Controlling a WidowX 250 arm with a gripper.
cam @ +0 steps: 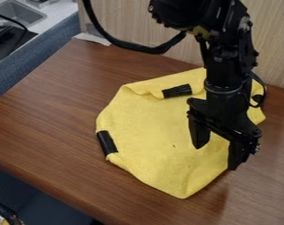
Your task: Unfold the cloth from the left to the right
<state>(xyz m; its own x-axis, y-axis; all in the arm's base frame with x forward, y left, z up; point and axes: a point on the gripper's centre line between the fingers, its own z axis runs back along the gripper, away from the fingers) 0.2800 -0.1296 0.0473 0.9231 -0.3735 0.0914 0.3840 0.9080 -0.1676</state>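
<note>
Well, beyond the left edge of the table [56, 110], a pale counter [54, 16] carries one metal sink [19, 12], a basin let into its top. Just beside the sink is one black appliance [3, 41], with a thin dark cord curving over it; what it is, I cannot tell. Between the counter and the table stands one blue-grey partition [41, 57].

One yellow cloth [150, 132] lies on the table, its upper side close to the back edge. Its border is folded over along that side, making a raised, wavy roll. Three black strips show on it: one [177, 91] near the back, one [107, 143] at the side facing the table's left edge, and one [258, 99] toward the right, partly behind the arm. A corner of the cloth points toward the front edge of the table.

The one gripper [215, 157] hangs over the right part of the cloth. Its jaws are spread wide, with yellow fabric visible between them, and they have hold of nothing. Whether either tip touches the cloth, I cannot tell. One scrap of white paper [92, 38] sits at the table's back left corner, and one wood-grained panel [276, 44] rises behind the back edge
</note>
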